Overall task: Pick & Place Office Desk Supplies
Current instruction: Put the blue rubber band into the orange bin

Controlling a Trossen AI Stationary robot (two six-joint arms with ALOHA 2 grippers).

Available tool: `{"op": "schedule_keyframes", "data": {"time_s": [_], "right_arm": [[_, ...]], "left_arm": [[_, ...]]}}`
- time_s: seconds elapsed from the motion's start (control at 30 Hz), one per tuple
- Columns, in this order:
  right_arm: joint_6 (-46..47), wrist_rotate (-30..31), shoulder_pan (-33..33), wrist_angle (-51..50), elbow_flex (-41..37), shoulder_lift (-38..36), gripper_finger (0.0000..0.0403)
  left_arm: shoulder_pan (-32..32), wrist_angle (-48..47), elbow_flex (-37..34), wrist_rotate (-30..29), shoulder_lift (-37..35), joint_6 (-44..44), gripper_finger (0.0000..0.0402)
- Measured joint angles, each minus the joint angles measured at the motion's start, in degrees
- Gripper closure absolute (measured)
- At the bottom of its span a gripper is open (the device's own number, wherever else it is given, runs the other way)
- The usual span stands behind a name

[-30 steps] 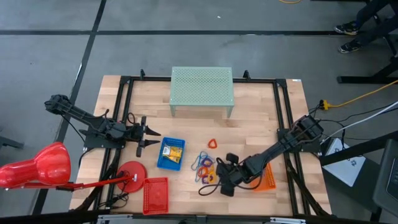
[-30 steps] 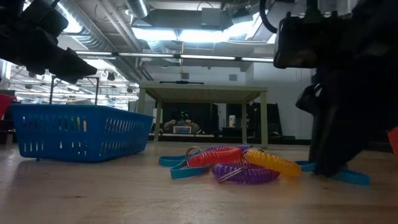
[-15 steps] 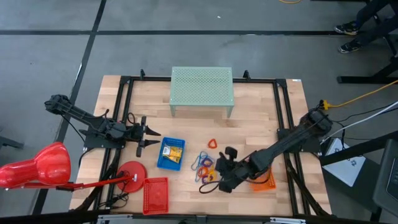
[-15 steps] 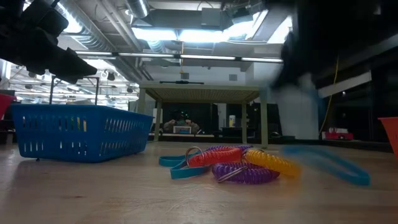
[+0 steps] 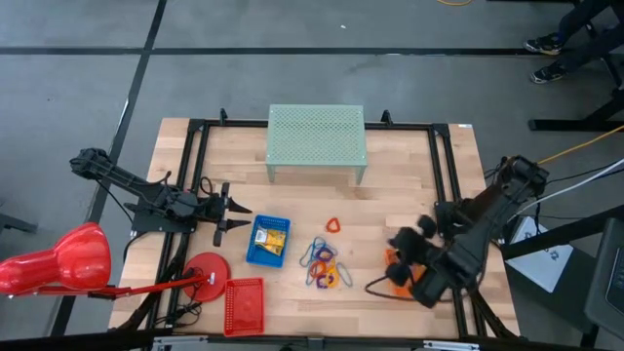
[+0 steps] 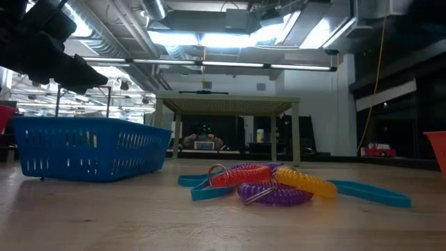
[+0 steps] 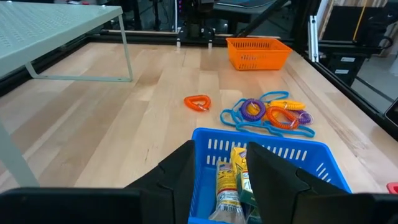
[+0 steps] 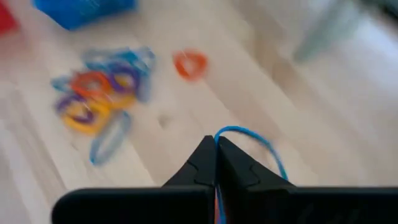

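Observation:
A pile of coiled loops [image 5: 322, 263] in blue, orange, purple and yellow lies mid-table, also in the low view [image 6: 265, 183] and the left wrist view [image 7: 267, 112]. An orange heart-shaped loop [image 5: 332, 225] lies just beyond it. Yellow packets [image 7: 233, 180] sit in the blue tray [image 5: 267, 240]. My right gripper [image 8: 216, 146] is shut on a thin blue wire loop [image 8: 261, 143]; it hangs by the orange tray [image 5: 417, 285], at about [image 5: 392, 261]. My left gripper [image 7: 221, 171] waits open at the table's left [image 5: 234, 210], beside the blue tray. My right gripper pinches the thin blue wire loop between its two shut fingertips, at one end of the loop [image 8: 225, 131]. The rest of the wire arcs out past the fingertips, above the table. Its other end is hidden behind the fingers.
A teal flat loop [image 6: 369, 192] lies on the wood right of the pile. A red tray [image 5: 244, 304] and a red desk lamp [image 5: 68, 258] stand at the near left. A pale green mesh shelf [image 5: 316, 136] stands at the far edge. A black frame rails the table.
My right gripper has risen from beside the pile and swung toward the table's right edge, leaving the low view and ending by the orange tray. It carries the thin blue wire. The teal loop it stood on stays on the table.

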Motion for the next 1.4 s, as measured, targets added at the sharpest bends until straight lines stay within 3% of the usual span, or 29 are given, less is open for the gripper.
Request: {"op": "schedule_keyframes", "data": {"time_s": [0.17, 0.3, 0.47, 0.77, 1.13, 1.4], "right_arm": [[12.72, -3.67, 4.74, 2.15, -5.89, 0.03, 0.0400], [17.12, -6.91, 6.70, 12.38, -12.72, 0.09, 0.0401], [18.22, -9.05, 7.08, 22.55, -17.66, 0.09, 0.0401], [19.54, -10.40, 7.39, 29.39, -22.27, 0.07, 0.0397], [18.49, -13.35, 7.39, 31.01, -22.59, 0.07, 0.0270], [14.53, -10.82, 6.29, 29.02, -17.87, 0.07, 0.0235]], "left_arm": [[0.00, 0.13, 0.00, 0.02, 0.00, 0.26, 0.0261], [0.00, 0.35, 0.00, 0.04, 0.00, 0.26, 0.0261], [0.00, 0.42, -0.01, 0.04, 0.00, 0.22, 0.0261], [0.00, 0.04, -0.02, 0.07, 0.00, 0.02, 0.0261], [0.00, 0.05, 0.00, 0.07, 0.00, -0.01, 0.0261], [0.00, 0.16, -0.01, 0.07, 0.01, -0.04, 0.0261]]}}
